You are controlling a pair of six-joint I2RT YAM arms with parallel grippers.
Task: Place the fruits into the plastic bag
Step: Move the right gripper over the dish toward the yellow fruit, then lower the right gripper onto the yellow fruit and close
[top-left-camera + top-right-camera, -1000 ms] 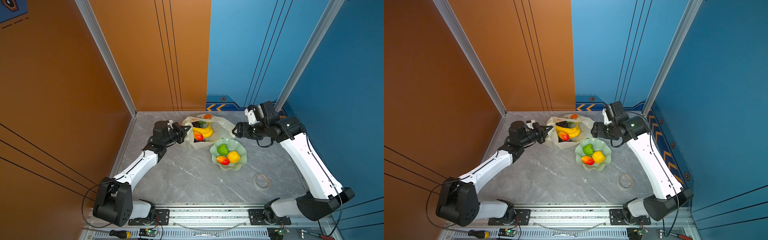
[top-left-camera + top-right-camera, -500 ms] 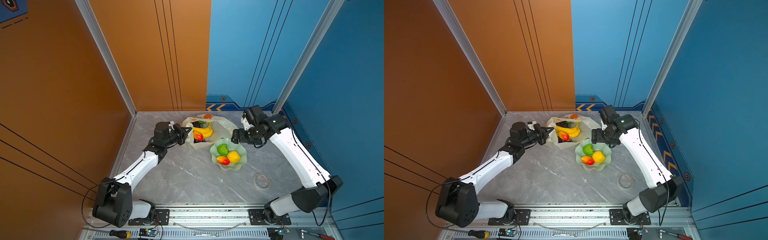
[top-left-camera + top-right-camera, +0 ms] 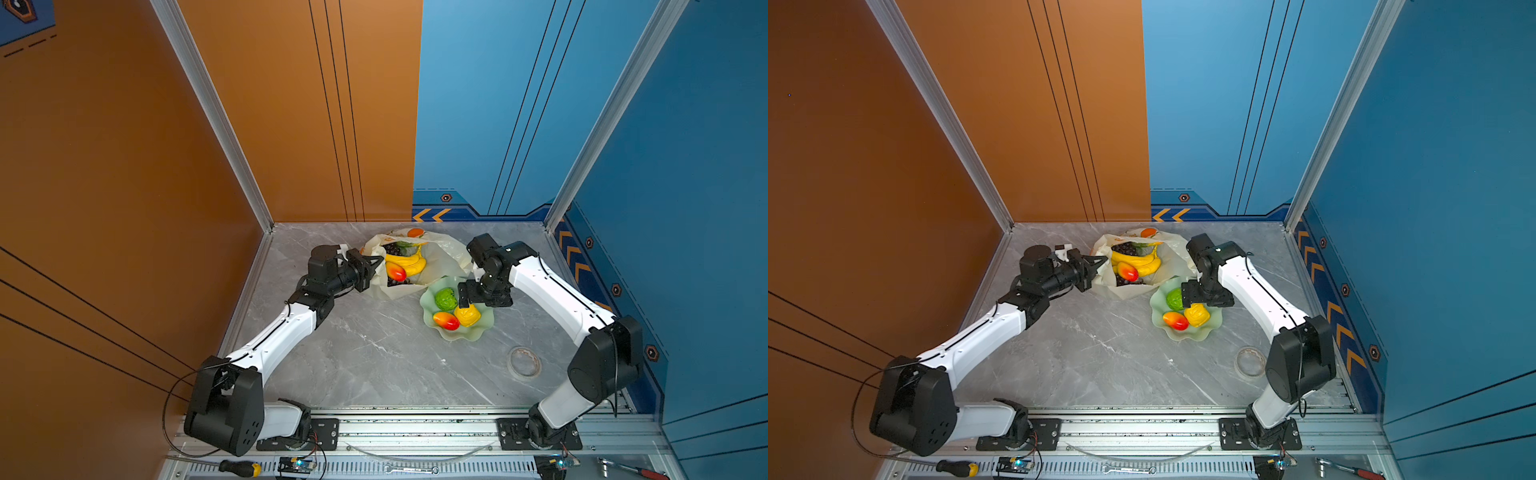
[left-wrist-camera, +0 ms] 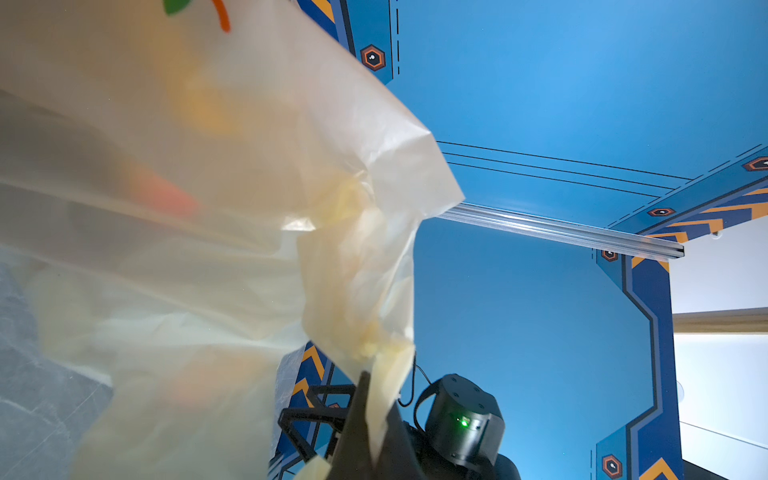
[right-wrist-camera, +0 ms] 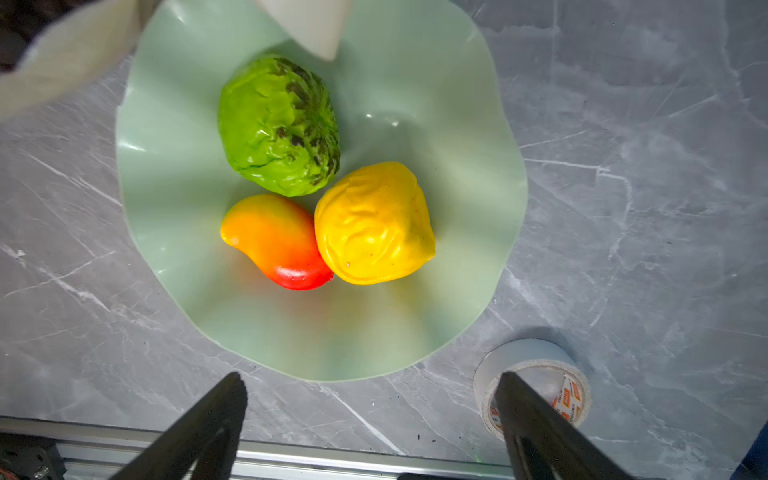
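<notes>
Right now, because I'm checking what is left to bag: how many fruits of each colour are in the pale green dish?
Green bumpy fruit: 1
Yellow lumpy fruit: 1
Red-yellow mango: 1
Total in the dish: 3

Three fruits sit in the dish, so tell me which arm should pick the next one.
Right. The right gripper hangs open above the dish holding the three fruits; the left gripper is shut on the plastic bag edge.
</notes>
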